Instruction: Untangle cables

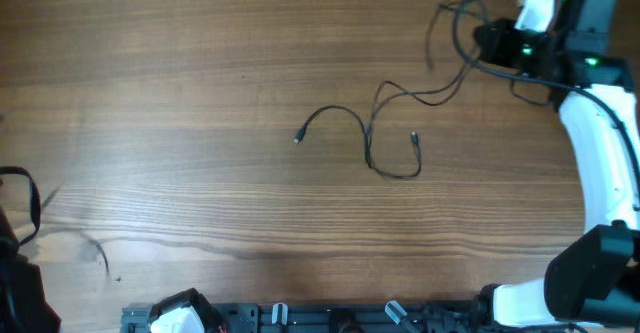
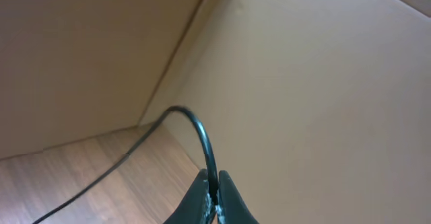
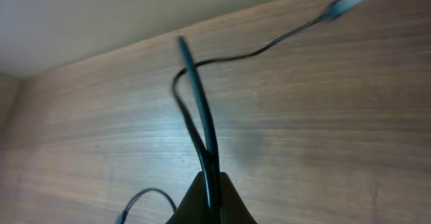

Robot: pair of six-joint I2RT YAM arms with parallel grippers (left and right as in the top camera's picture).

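Observation:
A thin black cable (image 1: 368,138) lies in loose curves mid-table, with one plug (image 1: 298,138) at the left and another end (image 1: 413,136) by a small loop. It runs up and right to my right gripper (image 1: 487,39), which is shut on it at the far right corner. In the right wrist view the jaws (image 3: 210,183) pinch two strands of this cable (image 3: 192,83), and a connector (image 3: 343,2) dangles beyond. My left gripper (image 2: 214,187) is shut on another black cable (image 2: 192,120). My left arm's own cable shows as a loop (image 1: 33,198) at the table's left edge in the overhead view.
A faint thin strand (image 1: 100,253) lies near the front left. A black rail with fixtures (image 1: 300,318) runs along the front edge. The right arm's white body (image 1: 600,163) stands along the right side. Tan walls (image 2: 303,83) meet the table in the left wrist view.

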